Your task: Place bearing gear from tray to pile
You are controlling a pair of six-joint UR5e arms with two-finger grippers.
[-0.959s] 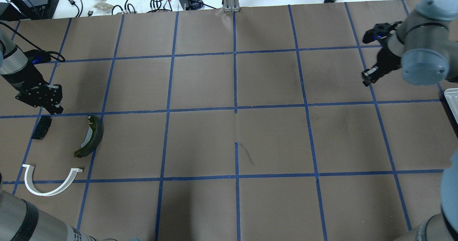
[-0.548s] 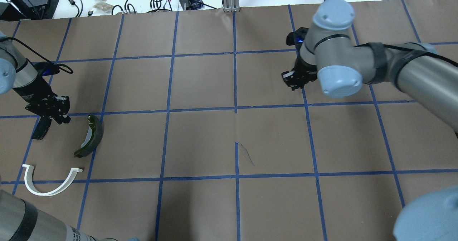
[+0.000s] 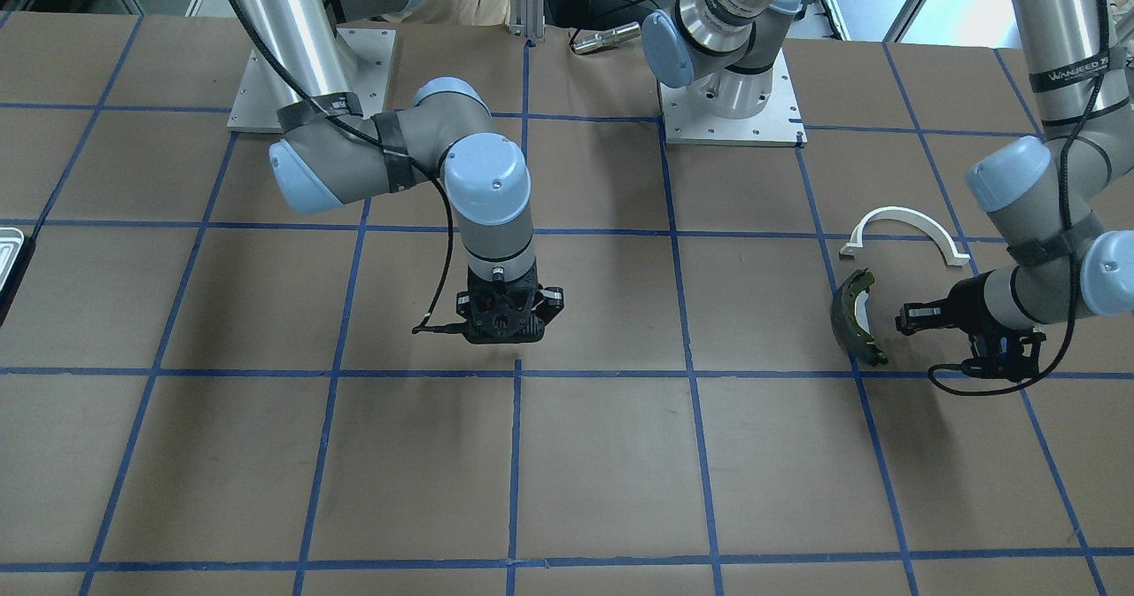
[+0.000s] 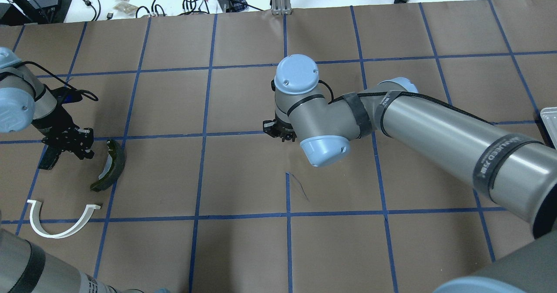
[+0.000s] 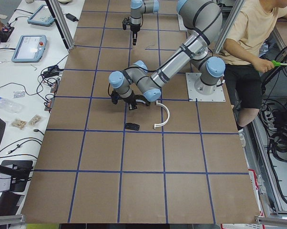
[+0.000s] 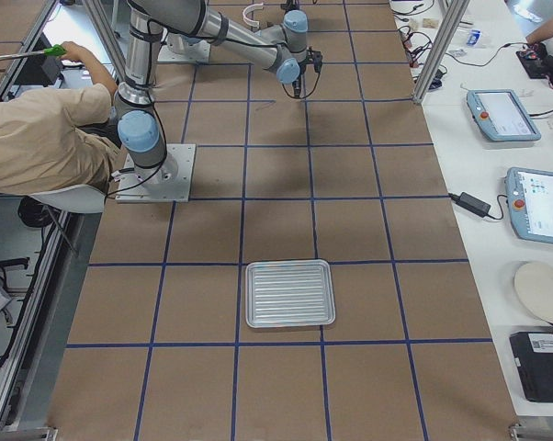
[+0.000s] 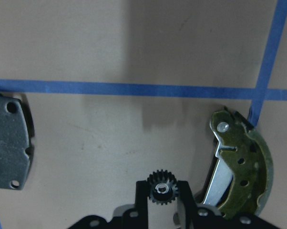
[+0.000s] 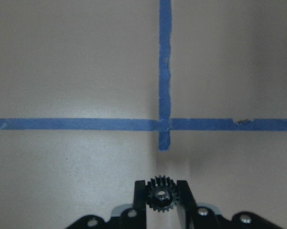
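the tray (image 6: 289,294) holds nothing and sits at the table's right end, well apart from the pile (image 4: 114,160), so the picking looks done and only the setting down is left. the left gripper (image 7: 161,185) clamps a small black gear (image 7: 161,188) over the paper, between the pad (image 7: 7,140) and the brake shoe (image 7: 243,164) — nearly ready to let go, i judge. the right gripper (image 8: 161,187) pinches a second gear (image 8: 160,194) at mid-table. both are toothed with a bright bore; the shoe is curved steel with olive lining, the arch (image 3: 899,213) smooth white.
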